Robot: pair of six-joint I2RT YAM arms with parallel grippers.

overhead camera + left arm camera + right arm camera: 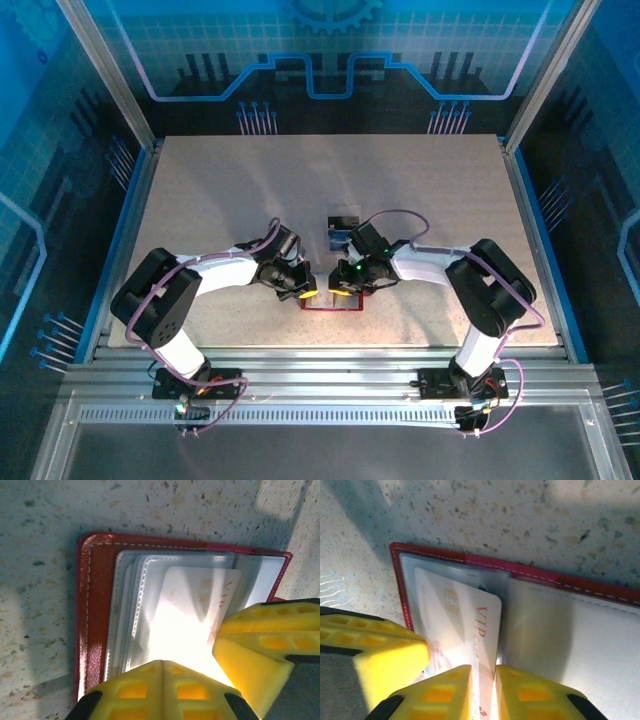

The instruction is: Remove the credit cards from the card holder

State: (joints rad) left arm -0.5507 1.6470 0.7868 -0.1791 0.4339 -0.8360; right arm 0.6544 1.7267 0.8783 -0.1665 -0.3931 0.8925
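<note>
Top external view: the red card holder [335, 311] lies open on the table [200, 200], two loose cards [343, 231] just behind it. Left wrist view: the left gripper [160, 666], fingers pressed together, sits over the holder's clear pockets [135, 610]. Right wrist view: the right gripper [483, 672] is part open over the pale card [452, 615] on the holder.

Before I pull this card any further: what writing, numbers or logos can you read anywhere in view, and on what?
"VIP": gold-orange letters on the pale card in the red wallet, readable in both wrist views.
Smaller line beside "VIP" on that card: too blurred to read.
Markings on the loose cards beyond the wallet, top view: too small to read.
Wallet itself: no lettering visible.
</note>
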